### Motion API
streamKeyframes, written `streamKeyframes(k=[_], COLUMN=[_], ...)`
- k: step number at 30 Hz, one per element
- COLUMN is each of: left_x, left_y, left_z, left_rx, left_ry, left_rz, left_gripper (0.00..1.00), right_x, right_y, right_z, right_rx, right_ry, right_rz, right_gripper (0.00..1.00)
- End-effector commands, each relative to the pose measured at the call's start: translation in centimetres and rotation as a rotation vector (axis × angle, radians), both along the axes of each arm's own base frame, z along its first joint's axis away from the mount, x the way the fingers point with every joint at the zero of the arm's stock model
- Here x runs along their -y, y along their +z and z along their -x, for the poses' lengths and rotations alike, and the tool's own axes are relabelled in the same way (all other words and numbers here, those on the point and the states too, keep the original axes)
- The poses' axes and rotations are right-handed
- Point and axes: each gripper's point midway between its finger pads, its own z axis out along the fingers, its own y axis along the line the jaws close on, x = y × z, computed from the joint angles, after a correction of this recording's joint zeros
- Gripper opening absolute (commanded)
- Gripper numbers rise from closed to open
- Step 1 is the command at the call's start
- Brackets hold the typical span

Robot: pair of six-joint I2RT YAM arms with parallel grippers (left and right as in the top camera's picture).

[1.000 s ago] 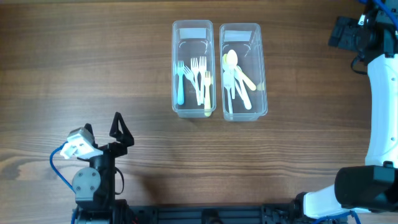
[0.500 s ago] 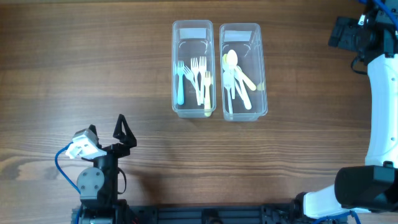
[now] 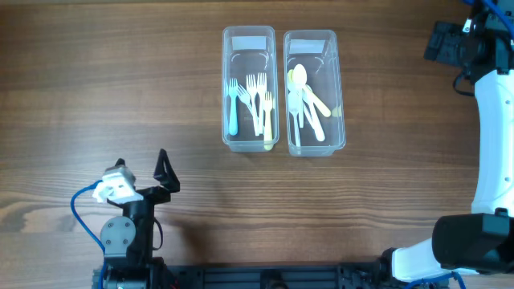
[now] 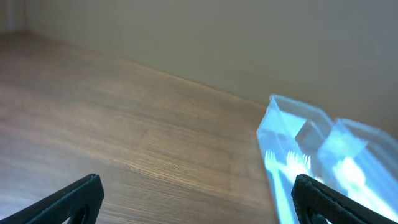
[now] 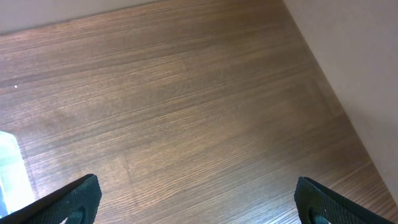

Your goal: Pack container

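— Left pincer (image 4: 199,208) first. What do I log?

— Fingers spread wide. On my left wrist view I see one black tip in each lower corner, with bench (image 4: 124,143) grain between them. Overhead, that pincer (image 3: 143,170) sits at the near left of the bench, well apart from the boxes, and it grips nothing.

— And the right pincer (image 5: 198,202)?

— Also spread apart. Its two tips sit in the lower corners of my right wrist view, over bare wood. Overhead, the right arm (image 3: 490,136) stands along the right edge of the bench, its black head at the far right corner, well clear of the boxes.

— Where is the work?

— Two clear boxes stand side by side at the far middle of the bench, their long sides nearly touching. I record the fork box (image 3: 250,88) on the left: one blue fork (image 3: 233,112), several white forks (image 3: 257,90) and one yellowish fork (image 3: 267,120), all lying lengthwise toward the near end. The spoon box (image 3: 313,92) beside it holds pale spoons (image 3: 303,100), overlapping in a loose heap. I cannot count them.

— Any confirmation from the wrist?

— Yes. My left wrist view shows both boxes at the right, tinted blue, with fork tines faintly visible in the nearer one.
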Motion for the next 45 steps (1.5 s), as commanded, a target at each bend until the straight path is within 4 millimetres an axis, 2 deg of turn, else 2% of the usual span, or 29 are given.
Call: streamKeyframes(k=[1,5,13,45], left_x=[0.59,0.64,0.7,0.69], left_y=[-0.22,-0.22,-0.24,-0.28], left_z=[-0.02,-0.02,-0.03,-0.03], left_rx=[-0.004,-0.008,-0.009,-0.011], left_ry=[-0.06,-0.072,-0.079,-0.079], left_rz=[-0.206,-0.291,-0.325,-0.323], left_gripper=[1.0,1.0,1.0,1.0], right_x=[0.23,0.23,0.23,0.23], right_y=[0.24,0.24,0.24,0.24], right_z=[-0.1,-0.1,-0.09,-0.09], right_rx=[0.009,0.008,0.008,0.009], right_ry=[-0.017,-0.017,-0.017,-0.018], right_rz=[0.008,0.008,0.008,0.008], right_gripper=[1.0,1.0,1.0,1.0])
